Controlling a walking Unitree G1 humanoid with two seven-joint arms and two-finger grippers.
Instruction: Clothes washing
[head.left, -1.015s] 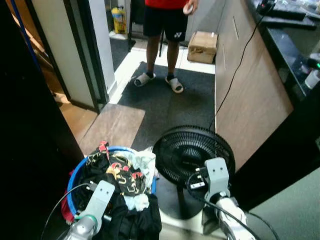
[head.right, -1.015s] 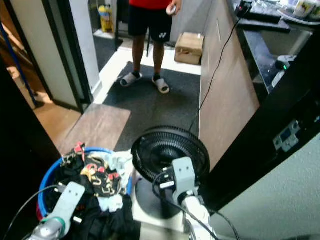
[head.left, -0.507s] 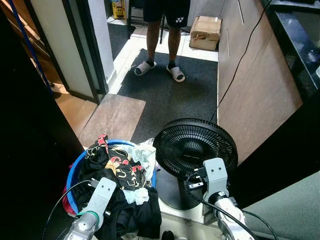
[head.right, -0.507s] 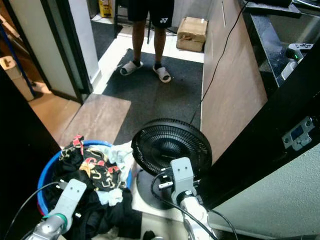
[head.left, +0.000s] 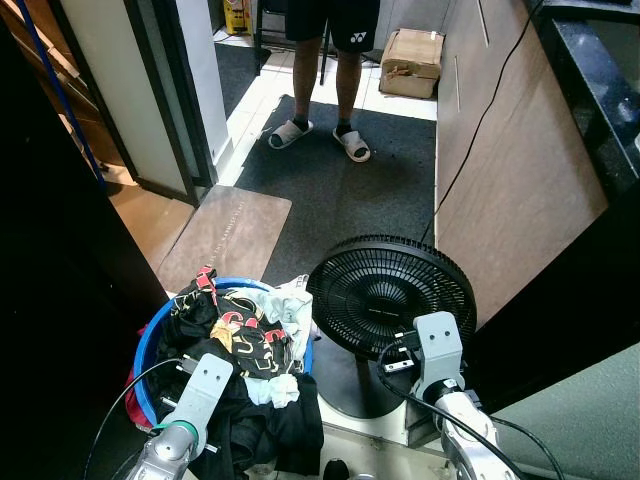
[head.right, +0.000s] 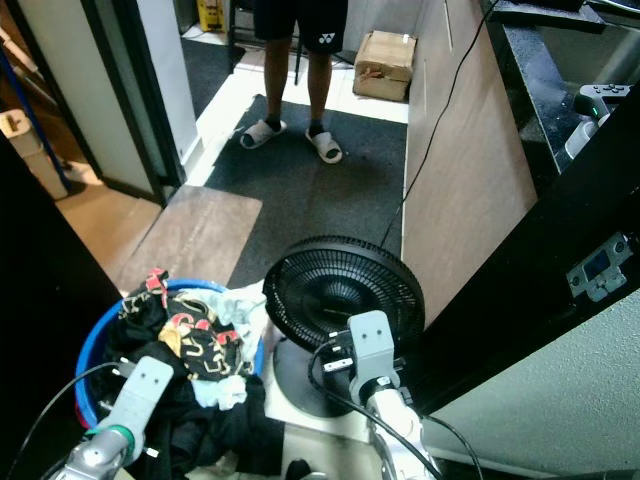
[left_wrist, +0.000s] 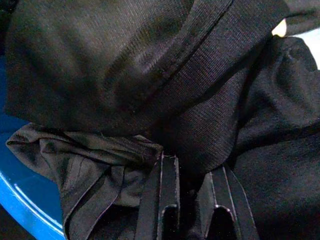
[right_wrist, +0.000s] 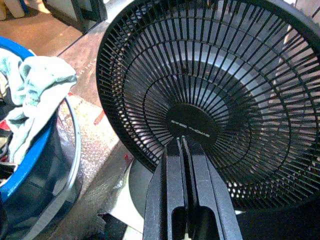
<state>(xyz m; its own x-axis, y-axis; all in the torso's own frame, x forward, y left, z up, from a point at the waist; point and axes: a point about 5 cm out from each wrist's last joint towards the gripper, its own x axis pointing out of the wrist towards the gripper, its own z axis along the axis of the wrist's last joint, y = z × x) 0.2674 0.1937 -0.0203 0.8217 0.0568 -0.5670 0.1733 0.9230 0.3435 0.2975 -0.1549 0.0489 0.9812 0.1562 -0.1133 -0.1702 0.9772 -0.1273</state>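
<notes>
**Left gripper bites into the dark laundry**

While the head views hold almost where they were half a second ago, I read no real progress yet. Largest ahead, the black floor fan (head.left: 390, 300) stands at centre, tilted up. At lower left, the blue laundry basket (head.left: 146, 340) sits heaped with clothes: a black printed shirt (head.left: 240, 335) and a pale blue garment (head.left: 292, 305) on top. My left gripper (left_wrist: 192, 172) is buried in black fabric (left_wrist: 125, 65), fingers narrow and pinching a fold. My right gripper (right_wrist: 184, 150), closed and empty, points at the fan. A person (head.left: 325, 75) in slippers stands at upper centre.
</notes>
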